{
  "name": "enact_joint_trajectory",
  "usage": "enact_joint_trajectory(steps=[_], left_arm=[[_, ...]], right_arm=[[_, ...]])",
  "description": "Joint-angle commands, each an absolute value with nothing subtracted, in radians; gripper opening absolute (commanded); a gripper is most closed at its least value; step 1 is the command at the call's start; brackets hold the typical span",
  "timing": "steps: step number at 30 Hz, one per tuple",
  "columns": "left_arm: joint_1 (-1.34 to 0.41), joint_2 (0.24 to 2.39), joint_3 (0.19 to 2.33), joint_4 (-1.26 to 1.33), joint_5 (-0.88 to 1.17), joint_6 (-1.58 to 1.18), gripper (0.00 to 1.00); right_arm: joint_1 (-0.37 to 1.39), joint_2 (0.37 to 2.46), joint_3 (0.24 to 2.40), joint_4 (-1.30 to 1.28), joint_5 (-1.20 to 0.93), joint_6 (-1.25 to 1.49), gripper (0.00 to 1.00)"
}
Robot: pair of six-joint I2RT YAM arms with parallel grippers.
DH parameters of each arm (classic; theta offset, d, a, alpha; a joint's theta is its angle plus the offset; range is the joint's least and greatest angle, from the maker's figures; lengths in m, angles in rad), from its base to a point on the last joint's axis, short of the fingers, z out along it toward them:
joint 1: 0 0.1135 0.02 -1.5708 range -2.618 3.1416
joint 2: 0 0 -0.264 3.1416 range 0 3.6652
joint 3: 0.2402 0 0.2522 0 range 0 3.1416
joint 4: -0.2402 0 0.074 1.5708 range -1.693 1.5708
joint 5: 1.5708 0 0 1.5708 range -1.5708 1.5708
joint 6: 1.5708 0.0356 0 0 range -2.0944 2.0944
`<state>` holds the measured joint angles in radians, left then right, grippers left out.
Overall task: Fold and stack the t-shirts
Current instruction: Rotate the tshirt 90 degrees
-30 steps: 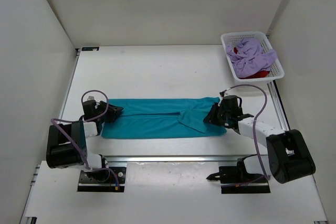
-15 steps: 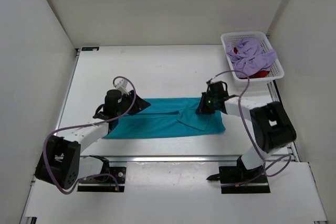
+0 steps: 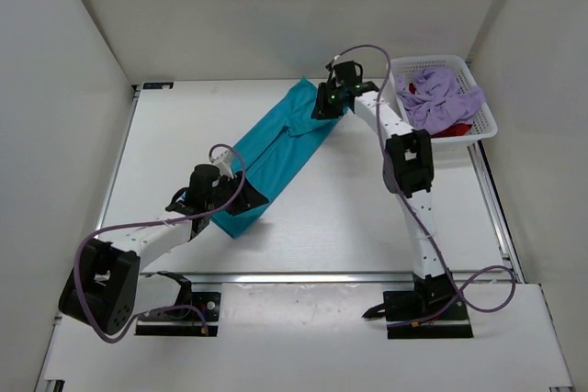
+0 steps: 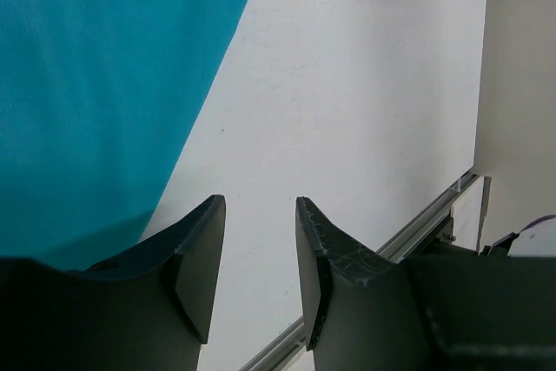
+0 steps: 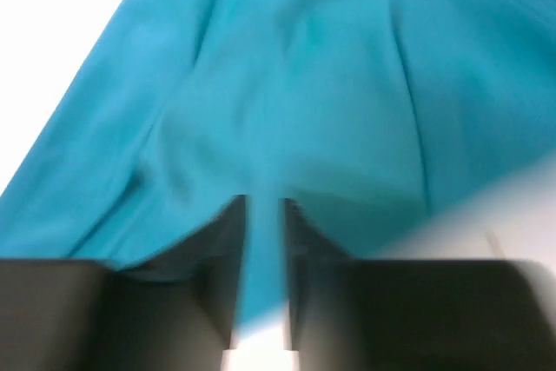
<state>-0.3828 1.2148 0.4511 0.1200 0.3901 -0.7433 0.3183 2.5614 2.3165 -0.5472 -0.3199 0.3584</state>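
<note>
The teal t-shirt is a long folded strip running diagonally across the table, from front left to the back centre. My right gripper is at its far end, with the arm stretched out. In the right wrist view, teal cloth fills most of the frame and lies below the narrow jaws of the right gripper. My left gripper is at the near end. In the left wrist view, the left gripper is open over bare table and the teal cloth lies just to its left. The lavender t-shirt and the deep red t-shirt lie bunched in the basket.
The white mesh basket stands at the back right corner, close to my right arm's forearm. White walls close in the table on three sides. A metal rail runs along the near edge.
My right gripper has carried its end of the teal t-shirt from the front right to the back centre, turning the strip diagonal. My left gripper has shifted right and opened wider.
</note>
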Motion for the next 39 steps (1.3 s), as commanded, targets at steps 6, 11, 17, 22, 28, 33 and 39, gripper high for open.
enact_joint_trajectory(steps=[6, 11, 17, 22, 28, 33, 39], left_arm=[[-0.362, 1.169, 0.440, 0.075, 0.422, -0.706, 0.49], [-0.292, 1.092, 0.448, -0.024, 0.433, -0.648, 0.50], [-0.158, 1.011, 0.508, -0.121, 0.491, -0.588, 0.51], [-0.112, 0.994, 0.486, -0.077, 0.564, -0.630, 0.52], [-0.098, 0.993, 0.505, -0.100, 0.552, -0.606, 0.52], [-0.060, 1.000, 0.494, -0.107, 0.569, -0.598, 0.51], [-0.109, 1.020, 0.495, -0.117, 0.545, -0.578, 0.52]], right_arm=[[0.379, 1.863, 1.840, -0.567, -0.227, 0.242, 0.35], [0.503, 1.478, 1.121, -0.180, -0.273, 0.424, 0.39], [0.825, 1.560, 0.824, 0.216, -0.209, 0.693, 0.48], [0.948, 1.779, 0.957, 0.232, -0.107, 0.758, 0.50], [0.977, 1.994, 1.093, 0.206, -0.129, 0.830, 0.46], [0.970, 2.059, 1.100, 0.202, -0.167, 0.859, 0.17], [0.879, 1.820, 0.890, 0.215, -0.152, 0.830, 0.00]])
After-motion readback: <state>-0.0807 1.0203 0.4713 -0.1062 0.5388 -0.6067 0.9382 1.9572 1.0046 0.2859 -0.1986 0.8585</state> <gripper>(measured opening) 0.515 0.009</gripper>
